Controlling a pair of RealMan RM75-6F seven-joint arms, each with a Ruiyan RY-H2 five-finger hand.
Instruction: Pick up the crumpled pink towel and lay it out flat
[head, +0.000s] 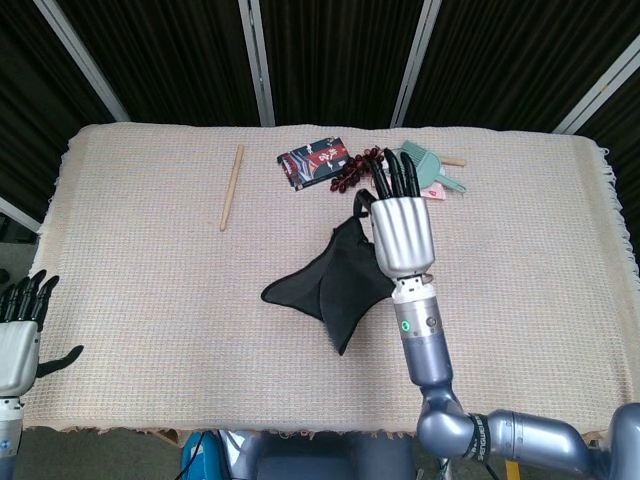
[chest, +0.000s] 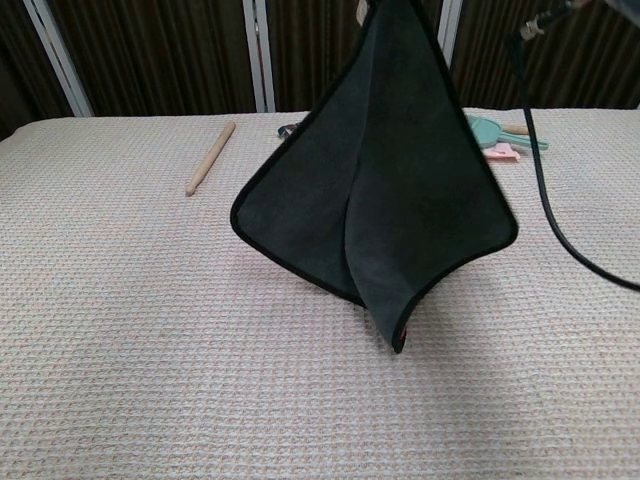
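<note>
Dark grey cloth with black edging and a sliver of pink at its lowest tip, the crumpled pink towel (chest: 380, 200), is held up above the middle of the beige woven tablecloth (head: 150, 280), hanging in a pointed tent shape. Its top corner is pinched by the right hand (head: 400, 225), whose dark fingers (head: 398, 172) point toward the far edge. The left hand (head: 20, 335) is seen at the near left table edge, fingers spread and holding nothing. A wooden stick (head: 231, 187) lies far left; a patterned packet (head: 312, 163), dark red beads (head: 350, 172) and a teal brush (head: 443, 178) lie along the far side.
</note>
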